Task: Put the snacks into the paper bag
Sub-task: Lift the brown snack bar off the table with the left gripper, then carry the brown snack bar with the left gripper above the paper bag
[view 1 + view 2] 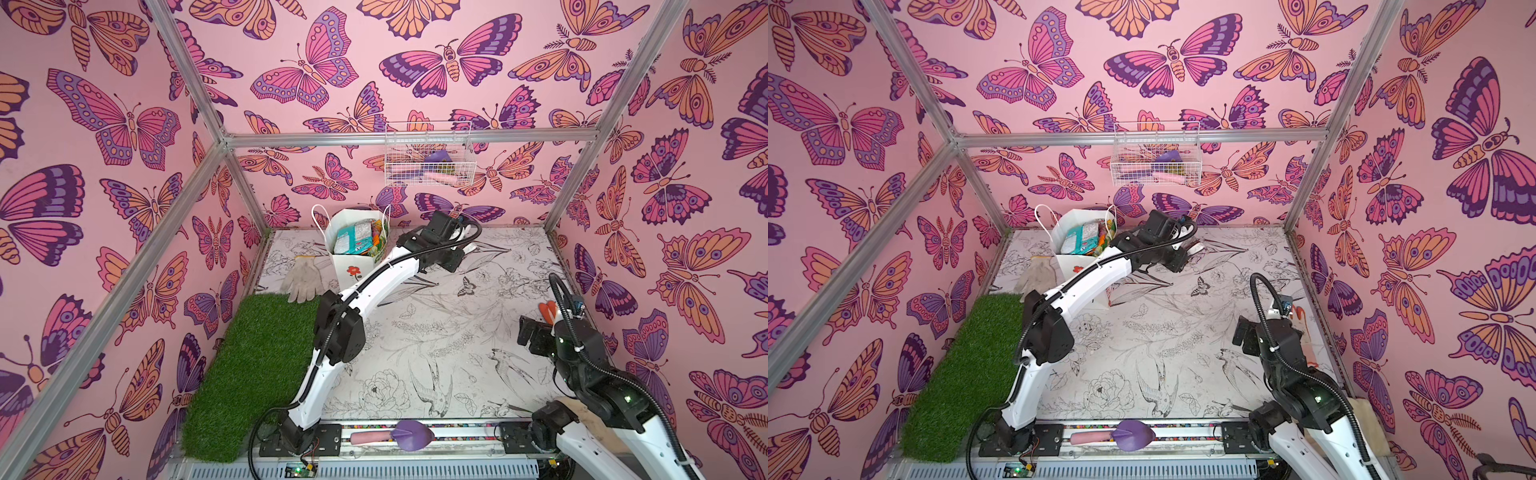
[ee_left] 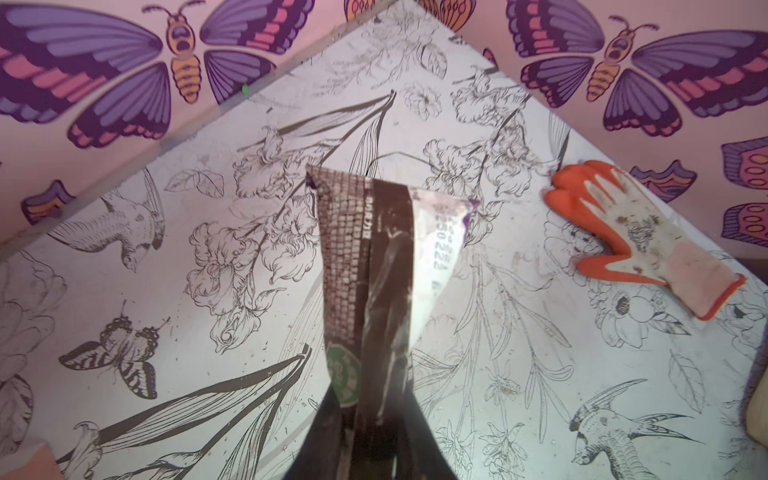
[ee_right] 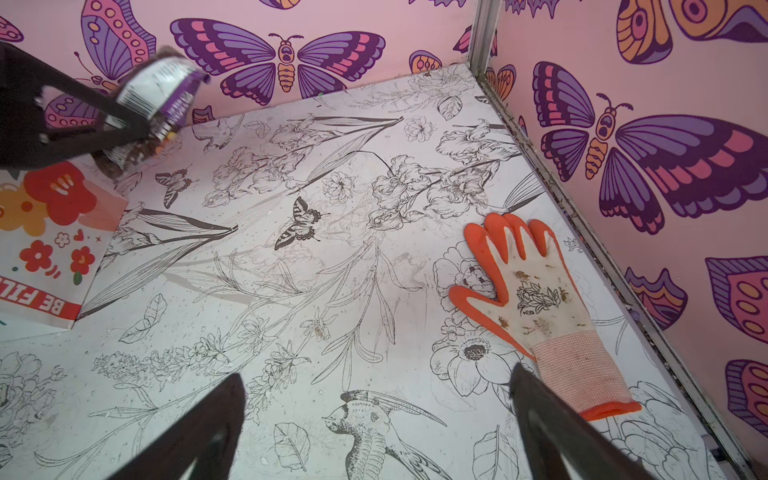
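The white paper bag (image 1: 351,272) with a red flower stands at the back left, and in both top views several snacks (image 1: 353,240) (image 1: 1084,240) fill its open top. My left gripper (image 2: 374,409) is shut on one end of a dark brown snack packet (image 2: 370,266). The gripper hangs above the table just right of the bag (image 3: 41,257), and the packet (image 3: 160,89) juts out past its fingers (image 3: 87,124). My right gripper (image 3: 376,374) is open and empty over the table at the right, beside an orange glove (image 3: 536,299).
A white glove (image 1: 301,279) lies left of the bag, next to a green grass mat (image 1: 249,374). A white wire basket (image 1: 428,160) hangs on the back wall. A purple trowel (image 1: 401,434) lies on the front rail. Pink walls and metal posts close in the table.
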Robot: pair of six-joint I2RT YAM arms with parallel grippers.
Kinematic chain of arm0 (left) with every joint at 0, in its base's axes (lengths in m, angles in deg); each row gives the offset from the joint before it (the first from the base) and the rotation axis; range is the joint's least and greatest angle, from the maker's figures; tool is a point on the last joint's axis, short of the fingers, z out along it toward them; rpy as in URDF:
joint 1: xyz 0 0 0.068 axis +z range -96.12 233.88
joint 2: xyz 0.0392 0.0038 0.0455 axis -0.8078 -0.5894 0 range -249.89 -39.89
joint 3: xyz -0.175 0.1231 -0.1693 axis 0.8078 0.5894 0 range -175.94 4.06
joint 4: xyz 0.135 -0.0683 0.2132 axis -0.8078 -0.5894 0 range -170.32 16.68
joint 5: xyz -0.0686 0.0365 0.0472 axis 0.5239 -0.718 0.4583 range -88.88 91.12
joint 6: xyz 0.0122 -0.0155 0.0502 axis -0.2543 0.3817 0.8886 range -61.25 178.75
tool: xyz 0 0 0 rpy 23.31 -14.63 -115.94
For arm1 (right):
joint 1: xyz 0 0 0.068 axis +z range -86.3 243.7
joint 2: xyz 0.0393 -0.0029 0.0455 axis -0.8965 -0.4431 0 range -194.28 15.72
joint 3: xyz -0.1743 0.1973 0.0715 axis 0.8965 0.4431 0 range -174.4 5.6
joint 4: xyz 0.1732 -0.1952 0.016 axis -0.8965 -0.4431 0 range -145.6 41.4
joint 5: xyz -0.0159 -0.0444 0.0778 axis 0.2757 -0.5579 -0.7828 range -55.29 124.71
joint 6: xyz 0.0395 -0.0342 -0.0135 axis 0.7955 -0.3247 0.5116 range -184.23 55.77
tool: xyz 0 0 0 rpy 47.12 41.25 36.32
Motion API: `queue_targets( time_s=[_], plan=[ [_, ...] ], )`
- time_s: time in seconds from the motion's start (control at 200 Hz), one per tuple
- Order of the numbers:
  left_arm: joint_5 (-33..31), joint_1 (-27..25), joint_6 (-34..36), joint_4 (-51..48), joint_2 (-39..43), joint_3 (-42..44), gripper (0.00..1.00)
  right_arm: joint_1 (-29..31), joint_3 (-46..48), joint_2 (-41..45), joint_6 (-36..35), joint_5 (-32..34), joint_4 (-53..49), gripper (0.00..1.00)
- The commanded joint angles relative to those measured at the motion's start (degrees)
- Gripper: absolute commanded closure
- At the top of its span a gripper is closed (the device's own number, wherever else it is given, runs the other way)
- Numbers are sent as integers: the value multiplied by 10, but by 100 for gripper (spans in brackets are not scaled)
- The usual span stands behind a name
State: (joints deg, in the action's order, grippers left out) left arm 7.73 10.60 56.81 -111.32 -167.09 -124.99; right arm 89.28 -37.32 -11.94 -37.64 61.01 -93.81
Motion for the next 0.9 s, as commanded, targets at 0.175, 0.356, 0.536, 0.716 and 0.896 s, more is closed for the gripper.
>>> queue_targets(
  time_s=[0.175,0.356,0.536,0.716,0.896],
  plan=[
    [-21,-7,9,8,64,0,80,-2,0,9,-1,6,5,1],
    [-34,-7,10,20,107,17,80,-2,0,8,-1,5,4,1],
    [-37,-7,8,44,159,48,80,-3,0,8,-1,3,5,1],
    [-51,-4,6,76,223,91,79,-2,0,7,-2,0,6,1],
    [-62,22,-32,125,290,160,79,-2,0,6,-3,-2,6,1]
  ],
)
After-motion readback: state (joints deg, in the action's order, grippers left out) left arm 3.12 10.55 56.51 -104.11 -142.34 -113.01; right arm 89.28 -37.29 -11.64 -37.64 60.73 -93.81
